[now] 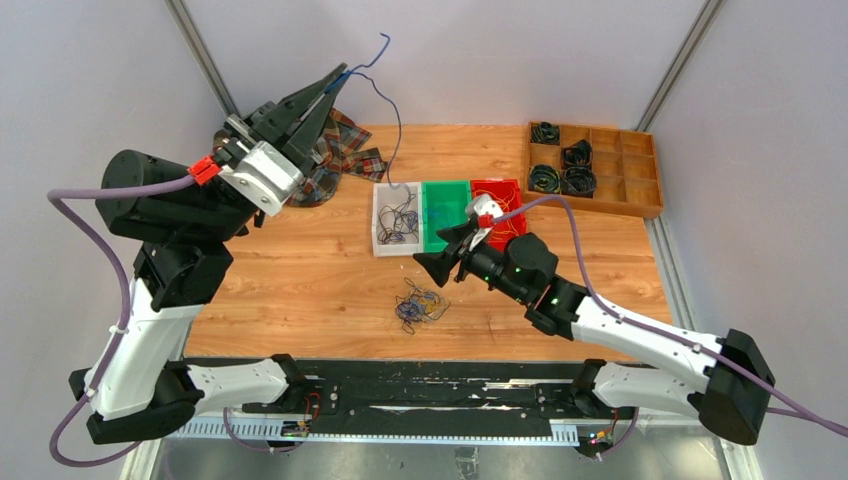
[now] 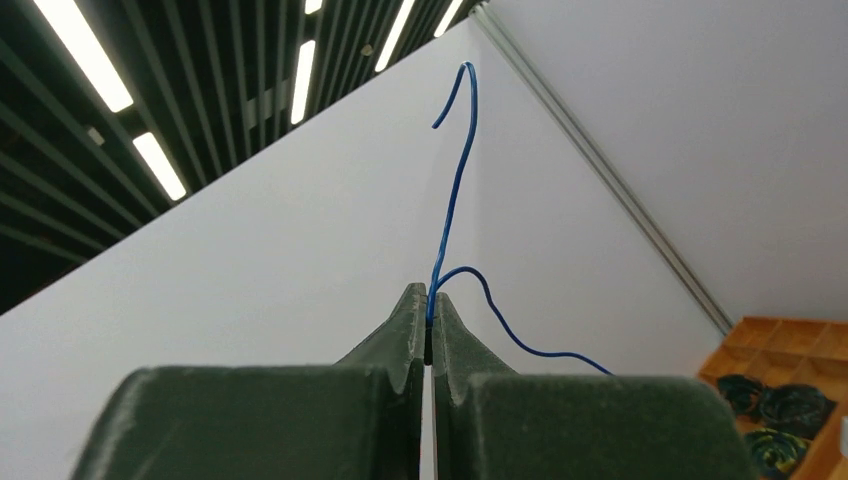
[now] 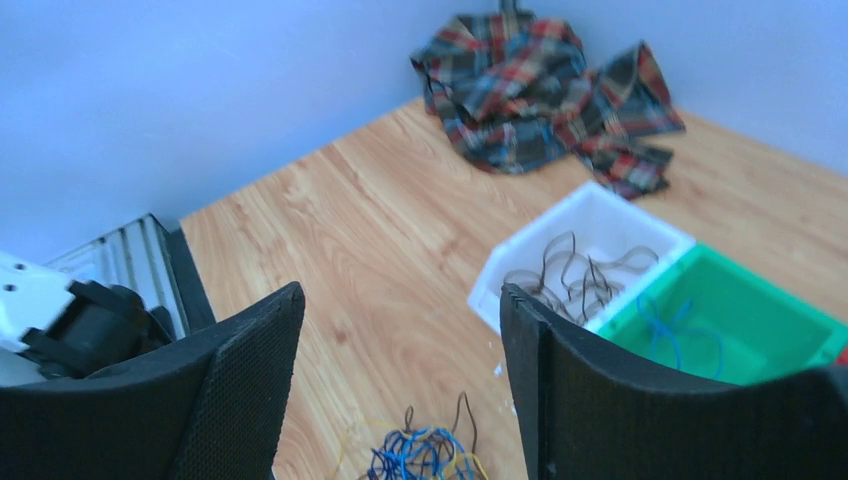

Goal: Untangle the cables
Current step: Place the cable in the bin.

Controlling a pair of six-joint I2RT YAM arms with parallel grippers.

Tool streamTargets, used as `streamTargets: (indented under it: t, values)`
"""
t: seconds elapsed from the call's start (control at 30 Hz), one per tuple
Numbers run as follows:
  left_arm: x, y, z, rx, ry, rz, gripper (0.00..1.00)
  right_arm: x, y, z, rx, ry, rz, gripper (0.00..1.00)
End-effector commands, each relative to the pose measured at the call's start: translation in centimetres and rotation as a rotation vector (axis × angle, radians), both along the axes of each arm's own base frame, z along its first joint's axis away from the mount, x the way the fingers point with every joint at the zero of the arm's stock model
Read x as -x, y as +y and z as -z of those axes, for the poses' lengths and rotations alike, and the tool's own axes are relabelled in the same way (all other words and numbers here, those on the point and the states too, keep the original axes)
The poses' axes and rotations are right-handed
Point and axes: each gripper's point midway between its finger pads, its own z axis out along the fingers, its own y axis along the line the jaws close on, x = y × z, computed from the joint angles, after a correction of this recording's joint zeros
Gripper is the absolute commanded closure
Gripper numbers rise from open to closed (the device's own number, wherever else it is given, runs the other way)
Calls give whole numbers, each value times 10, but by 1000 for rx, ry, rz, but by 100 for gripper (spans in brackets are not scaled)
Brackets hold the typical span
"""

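- The left claw point(image 1: 338, 78) is being held high above the far left of the surface point(image 1: 300, 270). Its jaws are pressing tight on a single blue cable point(image 2: 458, 180), which is being pinched just below its free end.
- From that pinch the blue cable is trailing down toward the white bin point(image 1: 378, 215). The height is probably there to draw the strand's full length out and up before it goes into a bin.
- The right claw point(image 1: 443, 250) is hovering well above the surface, just in front of the bins. Its jaws are standing wide and are gripping nothing.
- In the right wrist view the tangle point(image 3: 420, 460) is lying between and just beyond those open fingers, so the claw seems to be lining up for another strand.
- The tangle point(image 1: 420, 307), a small knot of blue, yellow and dark cables, is sitting on the bare wood near the front middle, apart from both claws.
- The white bin is holding dark strands, the green bin point(image 1: 447, 184) a few blue ones and the red bin point(image 1: 497, 182) yellowish ones. The sorting is likely going by colour.
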Motion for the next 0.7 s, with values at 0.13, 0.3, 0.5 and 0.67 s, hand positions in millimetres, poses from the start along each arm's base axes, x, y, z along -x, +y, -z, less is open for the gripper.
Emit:
streamTargets:
  t: [0.13, 0.3, 0.5, 0.67]
  values:
    - [12, -4, 22, -41, 66, 72, 99, 46, 22, -64, -90, -105, -260, 27]
    - [10, -5, 29, -47, 83, 71, 99, 61, 28, -80, -134, -124, -332, 29]
    - [6, -9, 40, -64, 109, 72, 99, 60, 23, -93, -167, -143, -311, 28]
    - [3, -12, 52, -72, 145, 78, 99, 45, 15, -102, -169, -172, -211, 24]
